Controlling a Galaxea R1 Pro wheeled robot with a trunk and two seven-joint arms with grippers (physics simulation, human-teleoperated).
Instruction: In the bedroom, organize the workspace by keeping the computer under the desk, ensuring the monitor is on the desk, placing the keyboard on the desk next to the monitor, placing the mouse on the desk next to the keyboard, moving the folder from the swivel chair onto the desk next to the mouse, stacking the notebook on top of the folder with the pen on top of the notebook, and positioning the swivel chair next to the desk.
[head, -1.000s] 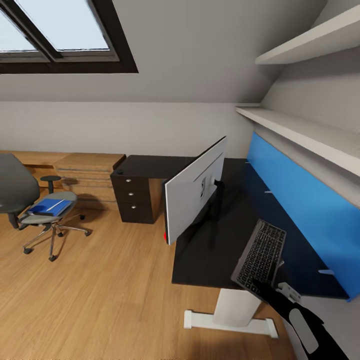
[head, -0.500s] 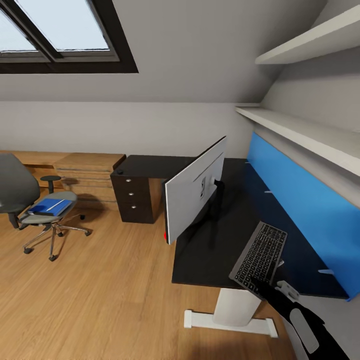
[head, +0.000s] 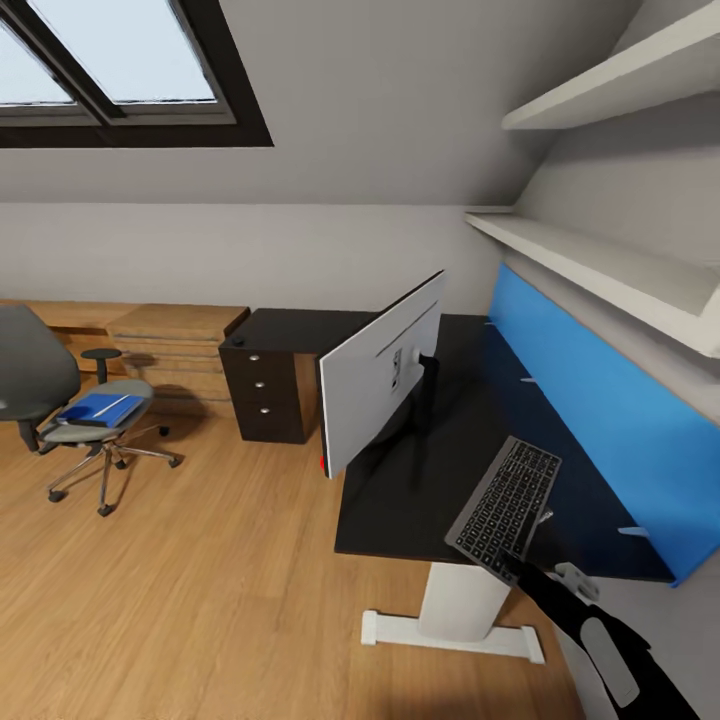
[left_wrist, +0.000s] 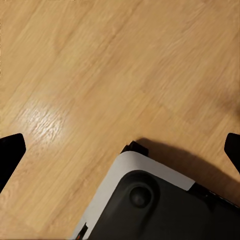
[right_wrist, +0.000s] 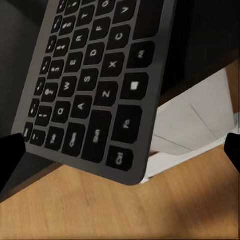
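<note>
The keyboard (head: 505, 505) hangs over the near edge of the desk (head: 400, 510), tilted, its near end not gripped, the right gripper (head: 515, 570) wide open around it; its long axis runs away from the robot toward the blue back panel (head: 590, 400), keys facing up. In the right wrist view the keyboard (right_wrist: 95, 80) juts past the desk's rim, with the white desk foot (right_wrist: 195, 125) and plank floor (right_wrist: 120, 210) beneath, so part of it is unsupported. The monitor (head: 385, 380) stands on the desk just left of the keyboard, grey back toward the back panel. Well apart, by the low wooden cabinets (head: 170, 345), the swivel chair (head: 60, 400) carries the blue folder (head: 100, 408) on its seat; that step is not yet done. The left gripper (left_wrist: 120, 150) is spread wide, empty, over the floor beside the robot's own base (left_wrist: 160, 205).
</note>
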